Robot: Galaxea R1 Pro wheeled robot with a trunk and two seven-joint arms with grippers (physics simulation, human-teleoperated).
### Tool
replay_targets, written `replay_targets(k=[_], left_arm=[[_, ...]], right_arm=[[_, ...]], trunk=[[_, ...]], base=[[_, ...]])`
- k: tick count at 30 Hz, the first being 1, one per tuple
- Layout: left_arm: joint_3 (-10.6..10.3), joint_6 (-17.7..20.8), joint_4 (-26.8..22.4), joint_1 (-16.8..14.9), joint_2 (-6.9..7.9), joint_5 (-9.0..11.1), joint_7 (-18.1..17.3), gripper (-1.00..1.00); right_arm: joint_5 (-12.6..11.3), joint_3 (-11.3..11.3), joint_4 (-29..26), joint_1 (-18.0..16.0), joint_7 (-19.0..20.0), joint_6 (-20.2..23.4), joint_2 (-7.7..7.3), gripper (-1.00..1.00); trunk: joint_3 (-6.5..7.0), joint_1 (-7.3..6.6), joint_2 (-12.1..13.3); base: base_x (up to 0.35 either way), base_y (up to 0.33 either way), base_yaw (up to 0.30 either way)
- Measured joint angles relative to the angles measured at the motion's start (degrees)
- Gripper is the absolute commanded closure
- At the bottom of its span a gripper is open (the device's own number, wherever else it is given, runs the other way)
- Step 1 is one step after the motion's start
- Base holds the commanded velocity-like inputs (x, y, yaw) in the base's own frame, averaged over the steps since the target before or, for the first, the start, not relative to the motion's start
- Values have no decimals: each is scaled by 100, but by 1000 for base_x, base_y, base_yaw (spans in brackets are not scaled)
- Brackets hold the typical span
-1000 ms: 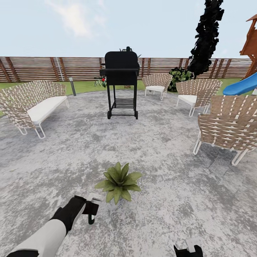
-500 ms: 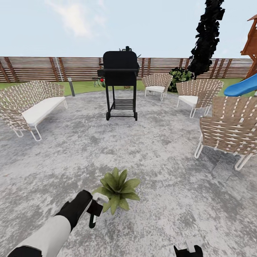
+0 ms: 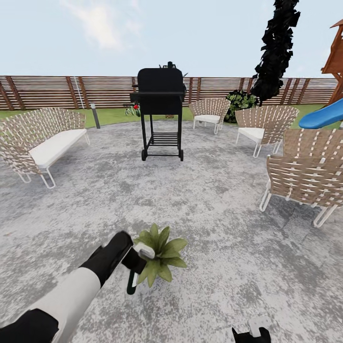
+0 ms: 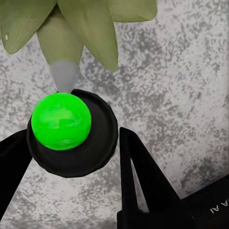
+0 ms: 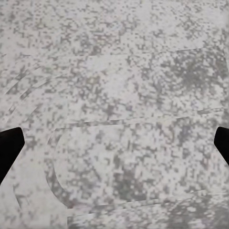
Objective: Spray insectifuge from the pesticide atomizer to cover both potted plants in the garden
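Head view: the pesticide atomizer is gripped in the left gripper, pressed right beside the potted plant on the patio. Its nozzle should be kept aimed over every leaf. The right gripper is spread, unused.

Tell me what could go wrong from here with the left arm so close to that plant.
1. The pesticide atomizer sits against the leaves of the potted plant; pushing further could knock the plant over.
2. In the left wrist view the left gripper has its jaws around the bottle's round sprayer head, which might slip when the trigger is worked.
3. A spray from this one side may leave the far leaves uncovered.
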Motion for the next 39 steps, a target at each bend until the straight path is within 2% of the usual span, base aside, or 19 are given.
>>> replay_targets(k=[5, 11, 13, 21, 28, 39], left_arm=[[32, -13, 127, 39, 13, -5, 0, 100], [47, -88, 704, 43, 11, 15, -7, 100], [50, -102, 762, 47, 10, 19, -12, 100], [56, -128, 783, 324, 9, 0, 1, 100], [53, -122, 758, 350, 15, 10, 18, 100], [50, -125, 789, 351, 10, 19, 35, 100]], right_arm=[[3, 0, 0, 0, 0, 0, -7, -100], [4, 0, 0, 0, 0, 0, -9, -100], [4, 0, 0, 0, 0, 0, -9, -100], [-10, -3, -7, 0, 0, -5, -7, -100], [-39, -8, -18, 0, 0, -8, 9, -100], [-38, -12, -18, 0, -2, -10, 8, -100]], trunk=[[0, 0, 0], [0, 0, 0], [0, 0, 0], [0, 0, 0], [0, -1, 0], [0, 0, 0]], base=[[0, 0, 0], [0, 0, 0], [0, 0, 0], [0, 0, 0], [45, -15, 0], [111, -197, 0]])
